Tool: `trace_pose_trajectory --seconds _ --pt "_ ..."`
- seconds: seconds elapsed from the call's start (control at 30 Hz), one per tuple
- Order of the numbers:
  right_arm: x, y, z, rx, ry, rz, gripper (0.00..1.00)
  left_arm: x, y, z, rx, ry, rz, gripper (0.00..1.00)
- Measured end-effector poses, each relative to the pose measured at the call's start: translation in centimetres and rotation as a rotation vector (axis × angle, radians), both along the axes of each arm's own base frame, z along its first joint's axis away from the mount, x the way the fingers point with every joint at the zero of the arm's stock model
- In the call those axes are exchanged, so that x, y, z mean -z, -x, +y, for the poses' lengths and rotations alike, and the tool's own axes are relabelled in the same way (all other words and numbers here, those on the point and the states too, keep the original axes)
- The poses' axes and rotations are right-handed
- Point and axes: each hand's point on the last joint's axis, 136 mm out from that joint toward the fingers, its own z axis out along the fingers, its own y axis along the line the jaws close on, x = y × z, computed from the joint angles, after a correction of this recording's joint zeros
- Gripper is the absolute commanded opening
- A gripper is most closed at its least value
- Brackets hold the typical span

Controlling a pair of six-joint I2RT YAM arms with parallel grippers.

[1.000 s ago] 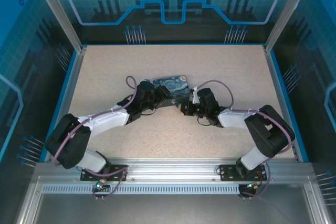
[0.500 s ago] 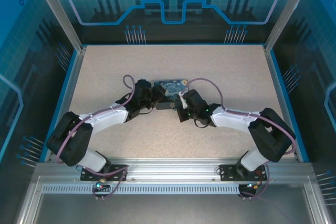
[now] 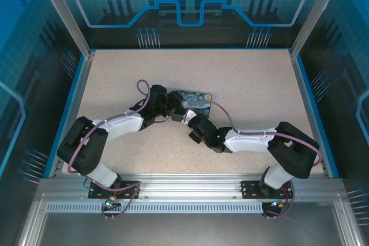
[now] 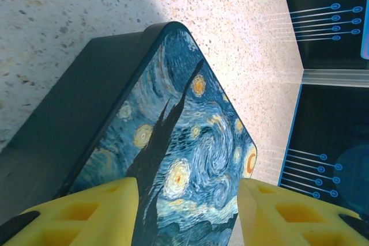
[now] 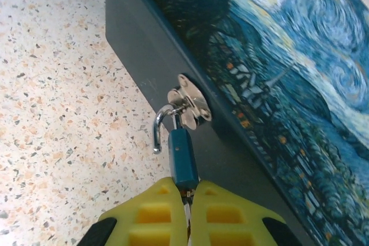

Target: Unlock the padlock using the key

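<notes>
The padlock, from my right wrist: a small blue-bodied lock hanging by its silvery shackle from the hasp on the dark side wall of the starry-night box. It sits directly ahead of my right end effector, its base at the fingertips. I judge it light, rigid and free to swing on the hasp. Its smooth faces would likely slip under a loose pinch, so the flat sides of the body are the place to hold it, not the shackle.

The key reads as a thin, stiff sliver. It would probably twist or bend if forced off-axis and is best held by its head. My right end effector is pressed together on it, and a narrow metal edge shows between the yellow pads, running up into the base of the lock.

My left end effector stands part open above the box, with the painted lid in view between its fingers. It does not appear to clamp the box.

Hidden or unclear:
- The keyhole and the key's blade and head are covered by the pads and the lock body.
- The shackle's curled free end looks clear of the body, but I cannot be sure.
- Part of the left fingers is cut off at the frame edge.
- I cannot tell whether the box lies flat on the bench or is tipped.
</notes>
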Motion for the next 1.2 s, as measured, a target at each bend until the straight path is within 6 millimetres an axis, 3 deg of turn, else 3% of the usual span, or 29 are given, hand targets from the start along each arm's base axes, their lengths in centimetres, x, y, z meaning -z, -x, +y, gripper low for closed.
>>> trace_pose_trajectory --seconds 0.43,0.73,0.9,1.03,1.2 --pt "1.3 -0.6 2.1 -0.045 0.321 -0.280 0.05 -0.2 -0.7 -0.5 0.017 0.024 -0.005 0.51" --pt "2.0 -1.1 4.0 -0.059 0.480 -0.372 0.10 -0.3 -1.2 0.3 0.004 0.033 -0.002 0.54" --pt "2.6 -0.8 4.2 -0.103 0.500 -0.347 0.25 -0.7 -1.4 1.2 -0.001 0.036 -0.009 0.55" --pt "2.9 -0.5 4.4 -0.136 0.498 -0.325 0.37 -2.1 -1.6 2.5 -0.010 0.022 -0.040 0.56" --pt "2.2 0.0 4.3 -0.156 0.438 -0.297 0.62 -4.4 -1.6 4.2 -0.026 0.013 -0.088 0.60"
